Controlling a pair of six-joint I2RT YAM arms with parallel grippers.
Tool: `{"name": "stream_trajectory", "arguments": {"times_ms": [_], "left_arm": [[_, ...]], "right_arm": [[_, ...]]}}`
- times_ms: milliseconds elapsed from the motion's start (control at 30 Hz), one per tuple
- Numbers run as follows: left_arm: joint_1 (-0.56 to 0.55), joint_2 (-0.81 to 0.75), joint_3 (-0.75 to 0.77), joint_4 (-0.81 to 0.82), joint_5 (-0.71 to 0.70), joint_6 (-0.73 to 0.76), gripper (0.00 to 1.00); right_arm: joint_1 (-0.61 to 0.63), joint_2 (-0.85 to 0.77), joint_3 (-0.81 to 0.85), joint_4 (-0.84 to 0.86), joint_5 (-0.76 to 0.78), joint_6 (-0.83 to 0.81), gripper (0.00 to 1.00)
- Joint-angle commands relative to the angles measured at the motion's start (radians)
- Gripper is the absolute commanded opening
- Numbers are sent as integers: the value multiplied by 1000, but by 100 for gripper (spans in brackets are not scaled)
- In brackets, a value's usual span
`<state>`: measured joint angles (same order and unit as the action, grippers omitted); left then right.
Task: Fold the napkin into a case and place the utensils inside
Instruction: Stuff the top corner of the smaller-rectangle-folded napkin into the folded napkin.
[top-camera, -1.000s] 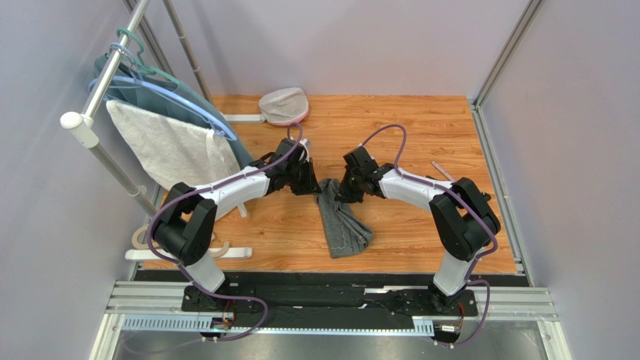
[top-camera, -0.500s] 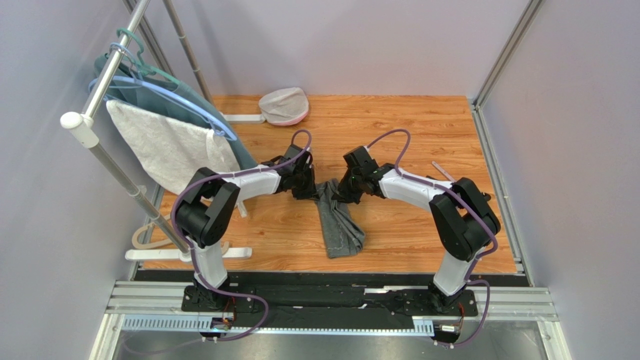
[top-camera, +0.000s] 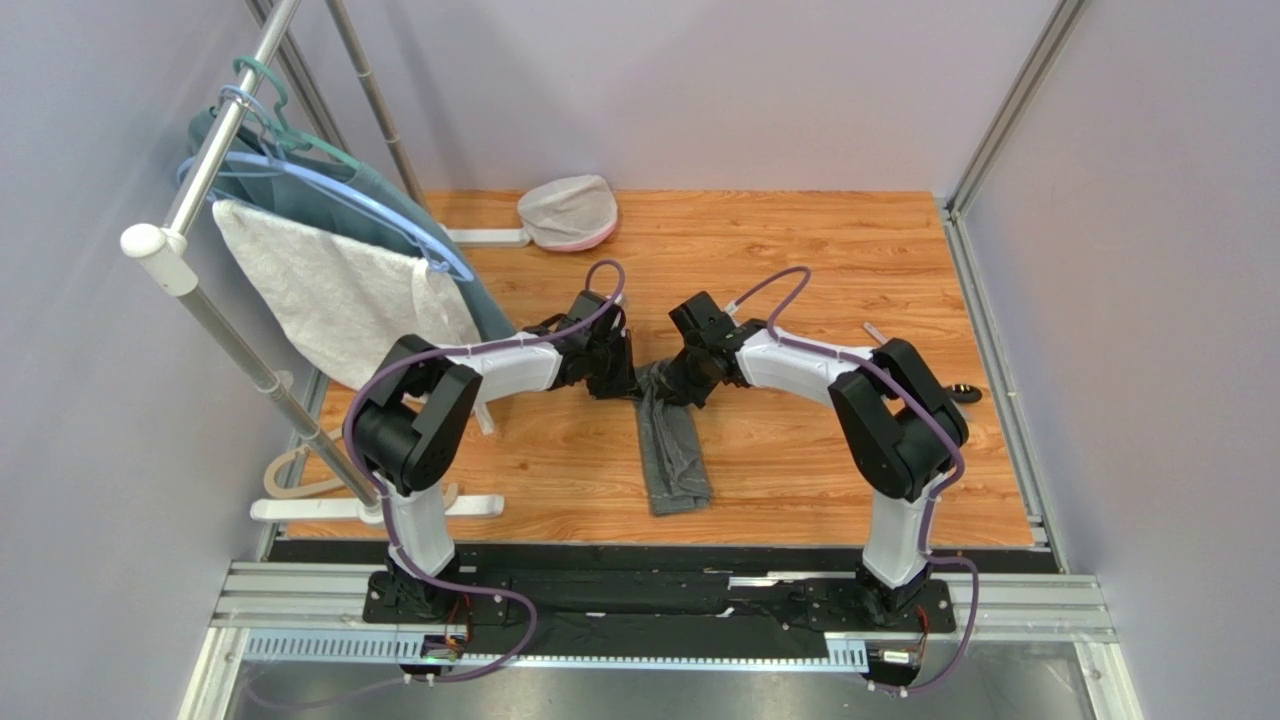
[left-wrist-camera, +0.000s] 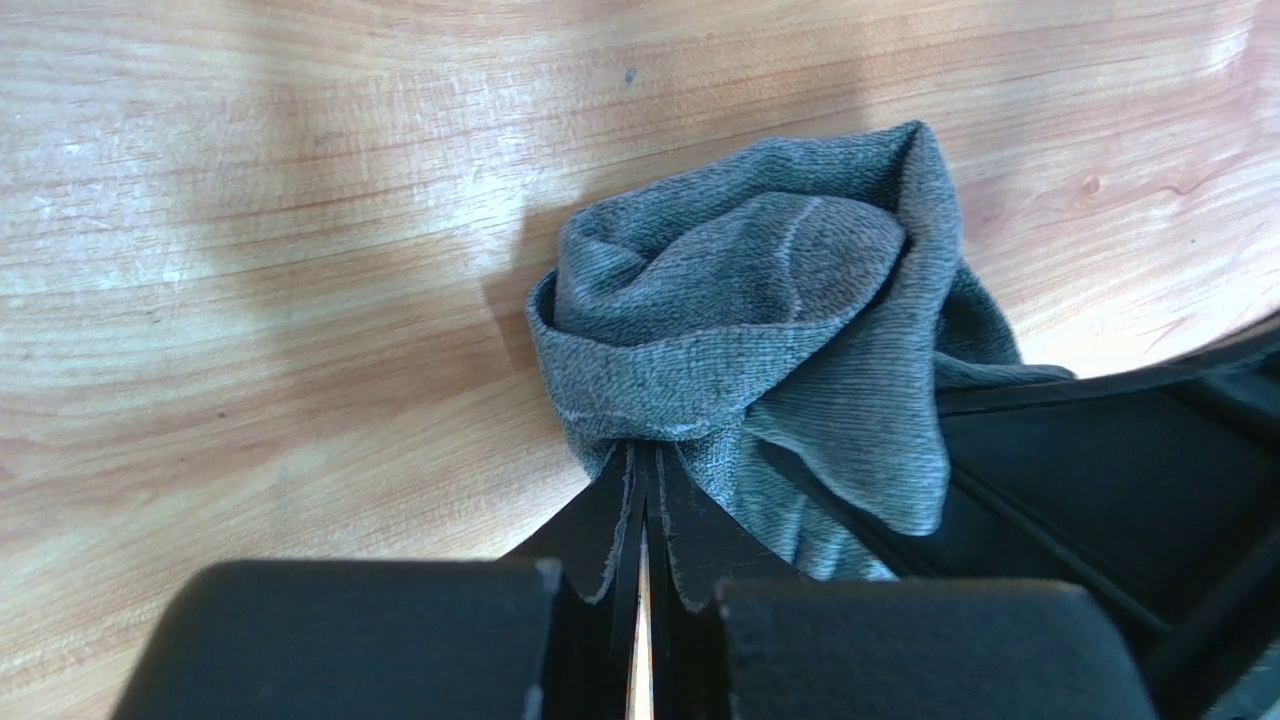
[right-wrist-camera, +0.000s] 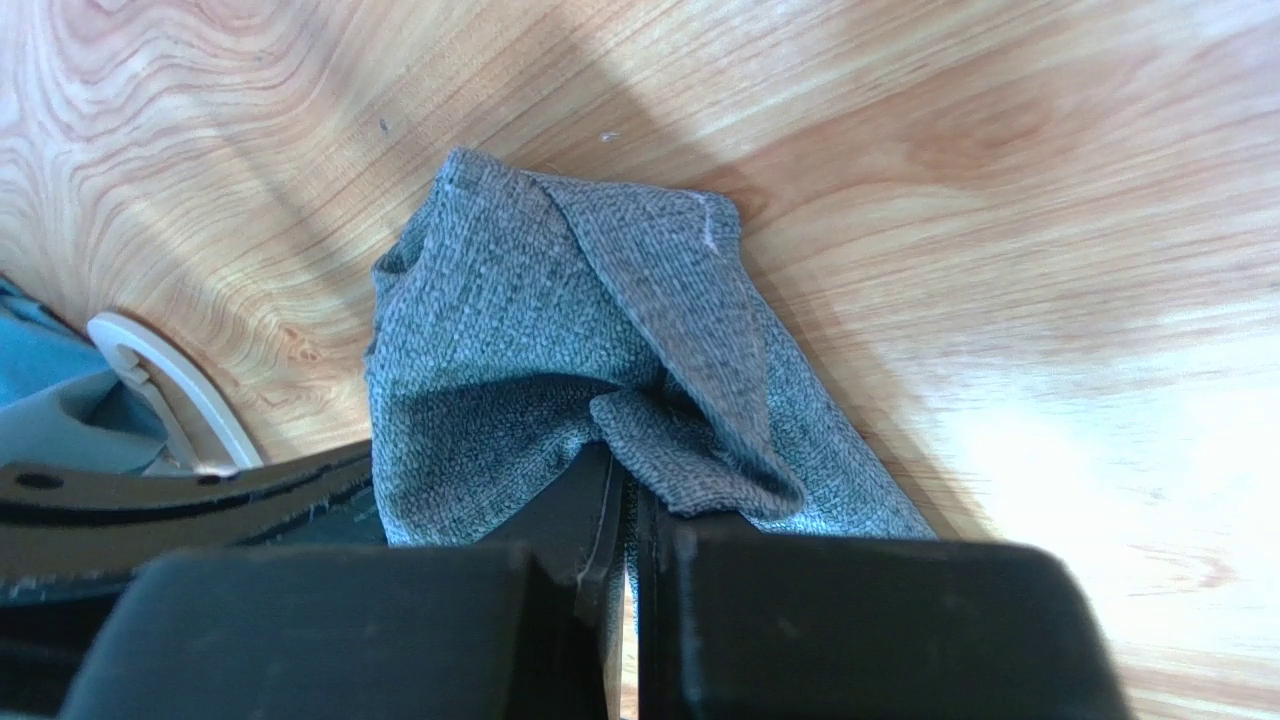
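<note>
No writing, label, brand mark, number or sign can be read in any of the three views.

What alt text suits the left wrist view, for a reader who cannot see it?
The left fingers are shut on a bunched fold of the dark grey napkin, crumpled over the wooden table. A black part of the other arm shows at right.
</note>
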<state>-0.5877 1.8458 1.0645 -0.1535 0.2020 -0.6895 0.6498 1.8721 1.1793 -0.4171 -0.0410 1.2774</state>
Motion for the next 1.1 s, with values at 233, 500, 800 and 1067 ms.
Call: {"name": "stream_trajectory", "arguments": {"times_ms": [233, 500, 800, 1067], "left_arm": [[-3, -75, -44, 28, 36, 85, 11], [2, -230, -63, -35, 123, 136, 57], [-34, -241, -225, 240, 266, 88, 78], [-60, -157, -170, 123, 111, 107, 75]], "right_arm": [[24, 21, 57, -29, 82, 54, 13], [25, 10, 46, -2, 69, 4, 36], [27, -22, 49, 0, 37, -24, 49], [36, -16, 92, -11, -19, -35, 52]]}}
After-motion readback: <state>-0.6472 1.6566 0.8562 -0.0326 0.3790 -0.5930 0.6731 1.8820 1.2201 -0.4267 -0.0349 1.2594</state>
